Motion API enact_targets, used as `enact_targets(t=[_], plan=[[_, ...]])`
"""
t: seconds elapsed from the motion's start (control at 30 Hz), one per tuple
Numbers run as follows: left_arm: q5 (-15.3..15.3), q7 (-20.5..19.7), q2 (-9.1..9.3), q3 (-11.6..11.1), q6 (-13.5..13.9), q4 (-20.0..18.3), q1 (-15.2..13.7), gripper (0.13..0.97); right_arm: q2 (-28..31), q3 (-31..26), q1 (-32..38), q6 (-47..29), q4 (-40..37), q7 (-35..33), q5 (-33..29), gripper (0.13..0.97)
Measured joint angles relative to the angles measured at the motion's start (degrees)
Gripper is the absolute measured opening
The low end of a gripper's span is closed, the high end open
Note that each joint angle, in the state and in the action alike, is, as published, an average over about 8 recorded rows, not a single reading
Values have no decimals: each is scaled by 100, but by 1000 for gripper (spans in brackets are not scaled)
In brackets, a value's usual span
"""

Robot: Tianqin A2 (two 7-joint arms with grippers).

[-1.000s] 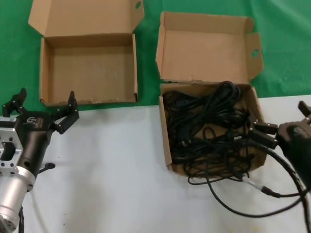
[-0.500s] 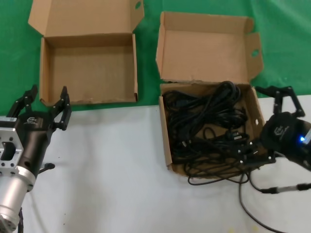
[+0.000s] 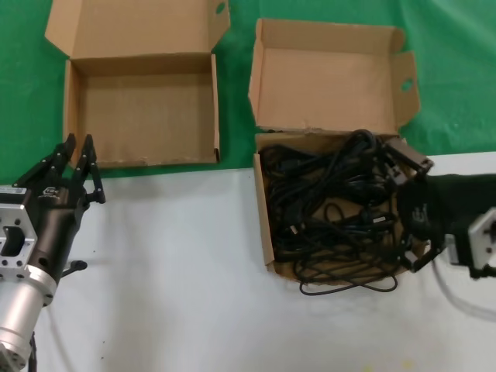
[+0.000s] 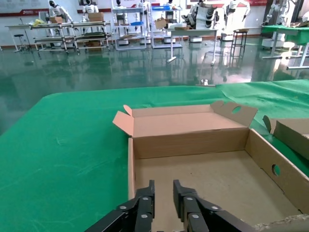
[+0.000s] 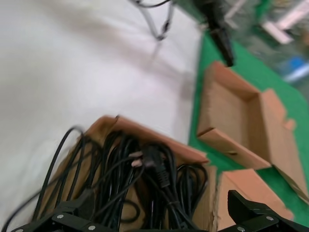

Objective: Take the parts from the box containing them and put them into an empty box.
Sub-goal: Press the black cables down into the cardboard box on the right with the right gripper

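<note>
We found the right pincer (image 3: 409, 208) spread wide at the right wall of the square box (image 3: 265, 225), the cables (image 3: 333, 209) heaped inside directly before it. The left pincer (image 3: 75, 167), nearly closed on nothing, hovered at the empty box (image 3: 139, 159).

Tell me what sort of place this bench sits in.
Probably a robotics lab or factory hall. Beyond the green cloth, the left wrist view shows a glossy green floor, metal shelving racks and other white humanoid robots at the back. The empty box sits on the cloth.
</note>
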Motion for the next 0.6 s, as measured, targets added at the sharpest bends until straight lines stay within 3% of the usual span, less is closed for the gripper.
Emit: enact_targets(t=[0.3, 0.6], plan=[[0, 0, 0, 0, 0, 0, 0, 189, -668, -855, 1414, -622, -774, -191, -1136, 949], [0, 0, 0, 0, 0, 0, 0, 146, -1211, -1246, 2088, -771, -1441, -223, -1607, 880]])
